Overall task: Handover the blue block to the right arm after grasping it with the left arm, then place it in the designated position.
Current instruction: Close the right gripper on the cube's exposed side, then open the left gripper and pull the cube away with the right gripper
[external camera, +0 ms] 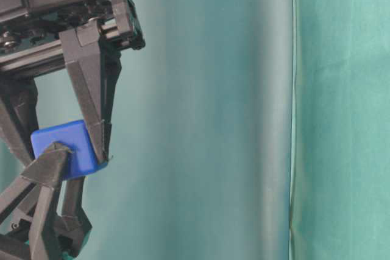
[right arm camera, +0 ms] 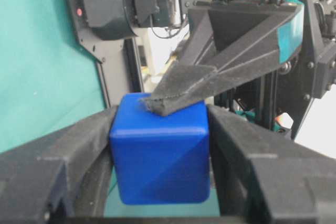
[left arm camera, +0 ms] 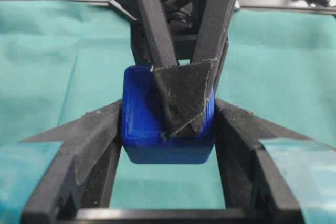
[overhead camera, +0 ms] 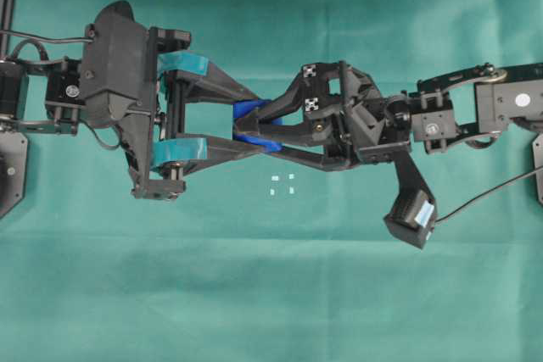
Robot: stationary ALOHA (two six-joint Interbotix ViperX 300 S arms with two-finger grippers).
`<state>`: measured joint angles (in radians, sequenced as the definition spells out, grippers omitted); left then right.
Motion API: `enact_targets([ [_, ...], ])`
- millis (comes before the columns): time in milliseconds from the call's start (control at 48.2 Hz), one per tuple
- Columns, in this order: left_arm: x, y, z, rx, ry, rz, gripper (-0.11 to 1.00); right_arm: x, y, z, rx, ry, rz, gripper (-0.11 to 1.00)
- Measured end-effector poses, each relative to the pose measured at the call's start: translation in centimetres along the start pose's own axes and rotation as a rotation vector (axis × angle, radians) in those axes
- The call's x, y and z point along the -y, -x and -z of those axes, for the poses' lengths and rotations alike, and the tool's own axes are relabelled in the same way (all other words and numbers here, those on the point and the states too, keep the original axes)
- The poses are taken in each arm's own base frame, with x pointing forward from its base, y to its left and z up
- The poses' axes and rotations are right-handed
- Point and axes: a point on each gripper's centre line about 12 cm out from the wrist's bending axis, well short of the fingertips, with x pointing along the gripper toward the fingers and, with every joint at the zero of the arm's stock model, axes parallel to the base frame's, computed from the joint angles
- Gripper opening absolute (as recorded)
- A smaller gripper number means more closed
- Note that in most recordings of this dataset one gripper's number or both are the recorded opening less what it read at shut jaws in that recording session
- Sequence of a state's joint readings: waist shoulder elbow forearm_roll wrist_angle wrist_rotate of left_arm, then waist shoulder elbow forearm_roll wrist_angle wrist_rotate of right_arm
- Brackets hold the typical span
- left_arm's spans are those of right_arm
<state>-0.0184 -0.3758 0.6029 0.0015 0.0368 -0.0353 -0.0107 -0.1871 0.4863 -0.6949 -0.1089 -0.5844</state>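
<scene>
The left claw (overhead camera: 240, 125), the one with teal bands, pinches the blue block (right arm camera: 159, 153) between its two tips. The right claw (overhead camera: 254, 127), all black, comes from the other side, and its fingers sit on the two free sides of the same block. So the block hangs in the air between both claws, above the green table (overhead camera: 271, 294).

The step in hand looks like the handover. To do it well, the right claw should squeeze firmly first. Only then should the left claw let go, slowly, and pull straight back, so the block does not twist or drop.

The right wrist view shows the black fingers tight against both sides of the block, with one left tip pressing on top. The left wrist view shows the same thing turned around: teal-banded fingers at the sides and a black tip across the face. From overhead the block is mostly hidden, so the grip is hard to judge there. But only that view shows the designated position (overhead camera: 282, 184), four tiny white marks on the cloth just beside the claws, toward the bottom of the picture. The table-level view shows the block held well off the cloth.
</scene>
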Motion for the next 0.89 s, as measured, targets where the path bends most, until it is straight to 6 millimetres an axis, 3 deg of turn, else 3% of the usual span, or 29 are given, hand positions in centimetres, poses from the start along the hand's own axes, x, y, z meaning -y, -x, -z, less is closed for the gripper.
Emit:
enact_targets([
  [332, -0.06, -0.04, 0.13, -0.017, 0.000, -0.002, 0.47, -0.01, 0.00, 0.02, -0.001, 0.000, -0.001, 0.52],
  [477, 0.05, -0.04, 0.09, -0.017, 0.000, 0.001, 0.84, 0.18, 0.04, 0.02, -0.001, -0.002, 0.004, 0.52],
  [561, 0.05, -0.04, 0.09, -0.017, 0.003, 0.001, 0.98, 0.19, -0.01, 0.02, -0.001, -0.002, 0.004, 0.52],
  [893, 0.05, -0.04, 0.17, -0.020, 0.001, 0.001, 1.00, 0.23, 0.03, 0.02, -0.002, -0.001, 0.005, 0.52],
])
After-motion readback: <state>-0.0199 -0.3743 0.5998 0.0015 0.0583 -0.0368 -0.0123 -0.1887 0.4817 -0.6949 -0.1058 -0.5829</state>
